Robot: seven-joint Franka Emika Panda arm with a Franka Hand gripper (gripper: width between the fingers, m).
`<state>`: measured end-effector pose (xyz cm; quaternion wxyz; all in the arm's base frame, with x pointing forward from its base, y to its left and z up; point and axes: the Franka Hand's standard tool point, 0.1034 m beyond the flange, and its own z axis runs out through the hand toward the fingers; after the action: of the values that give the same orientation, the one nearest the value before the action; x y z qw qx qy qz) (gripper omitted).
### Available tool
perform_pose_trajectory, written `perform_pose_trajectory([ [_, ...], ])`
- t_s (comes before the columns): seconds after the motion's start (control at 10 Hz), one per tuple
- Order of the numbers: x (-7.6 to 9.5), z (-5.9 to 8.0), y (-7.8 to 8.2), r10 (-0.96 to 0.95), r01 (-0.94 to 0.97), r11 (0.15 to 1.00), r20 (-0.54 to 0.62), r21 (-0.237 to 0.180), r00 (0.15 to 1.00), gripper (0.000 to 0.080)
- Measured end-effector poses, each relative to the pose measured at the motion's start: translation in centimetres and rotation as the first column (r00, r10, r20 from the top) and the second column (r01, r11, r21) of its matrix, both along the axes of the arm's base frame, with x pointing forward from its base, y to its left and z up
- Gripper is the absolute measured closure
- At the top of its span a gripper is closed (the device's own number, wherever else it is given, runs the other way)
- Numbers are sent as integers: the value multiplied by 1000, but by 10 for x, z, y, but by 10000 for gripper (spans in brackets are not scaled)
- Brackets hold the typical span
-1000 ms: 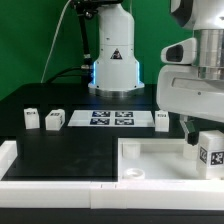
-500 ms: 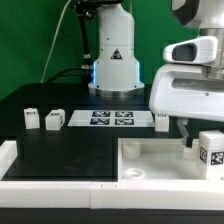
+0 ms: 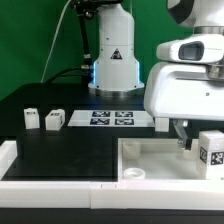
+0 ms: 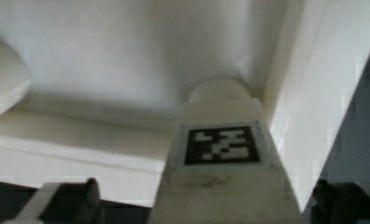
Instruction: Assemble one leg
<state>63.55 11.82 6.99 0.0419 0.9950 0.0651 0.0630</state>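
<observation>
In the wrist view a white leg (image 4: 221, 165) with a square tag on its face lies lengthwise between my fingers, beside a white tray wall (image 4: 315, 90). My gripper (image 4: 207, 200) is open. A gap shows at one finger (image 4: 68, 198), and the other finger (image 4: 342, 195) is close to the leg. In the exterior view my gripper (image 3: 180, 133) hangs low over the back of the large white tray (image 3: 150, 165). The same leg (image 3: 210, 150) stands at the tray's right. Two legs (image 3: 32, 119) (image 3: 54, 120) stand at the left, and one (image 3: 162, 121) is half hidden behind my hand.
The marker board (image 3: 112, 119) lies on the black table behind the tray. The robot base (image 3: 113, 60) stands at the back with a cable beside it. A white rail (image 3: 8, 160) borders the table's left front corner.
My gripper has shifted toward the exterior view's left over the tray's back edge. The legs and the tray have not moved.
</observation>
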Motion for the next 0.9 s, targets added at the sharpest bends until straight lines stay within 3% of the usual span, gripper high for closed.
perform_pose_trajectory([
  [0.1, 0, 0, 0, -13, 13, 1000, 1, 2, 1000, 238],
  [0.2, 0, 0, 0, -35, 35, 999, 2, 5, 999, 440],
  [0.3, -1, -1, 0, -42, 42, 999, 1, 6, 999, 507],
  [0.5, -1, -1, 0, -311, 310, 950, 16, 45, 950, 507],
  [0.9, -3, -2, -10, -702, 697, 710, 26, 97, 712, 507],
])
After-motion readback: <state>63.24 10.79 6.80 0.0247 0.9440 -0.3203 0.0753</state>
